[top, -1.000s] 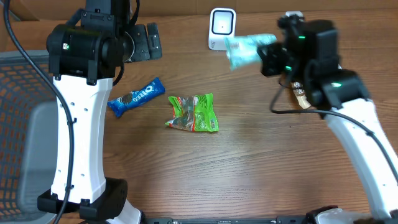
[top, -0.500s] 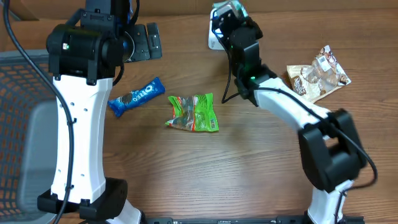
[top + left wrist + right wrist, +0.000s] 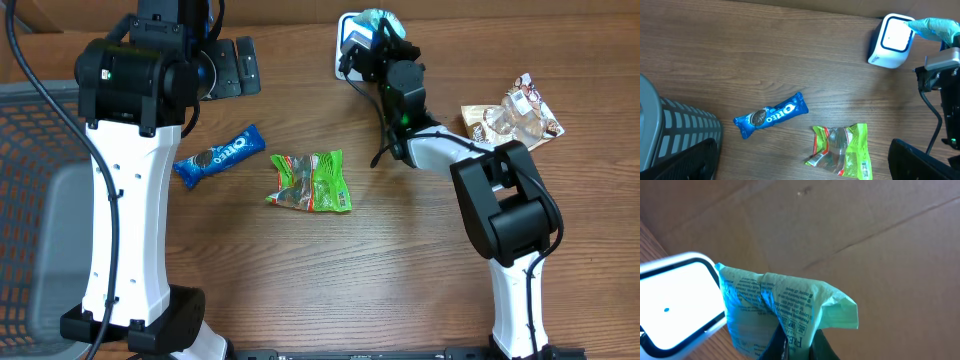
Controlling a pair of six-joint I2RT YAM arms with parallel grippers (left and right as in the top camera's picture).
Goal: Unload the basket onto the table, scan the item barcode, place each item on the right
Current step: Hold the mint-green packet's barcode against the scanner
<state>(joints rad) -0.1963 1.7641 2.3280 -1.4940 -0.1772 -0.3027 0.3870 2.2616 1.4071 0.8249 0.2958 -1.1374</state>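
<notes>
Left wrist view: the left gripper [image 3: 807, 165] hangs with its jaws spread wide and empty. Past it, an Oreo bar [image 3: 771, 115] and a green packet [image 3: 841, 151] lie on the wooden table [image 3: 740, 60]. Farther off stands the white scanner [image 3: 891, 41], where the right gripper [image 3: 792, 342] is clamped on a teal packet [image 3: 935, 27] at its upper corner.
</notes>
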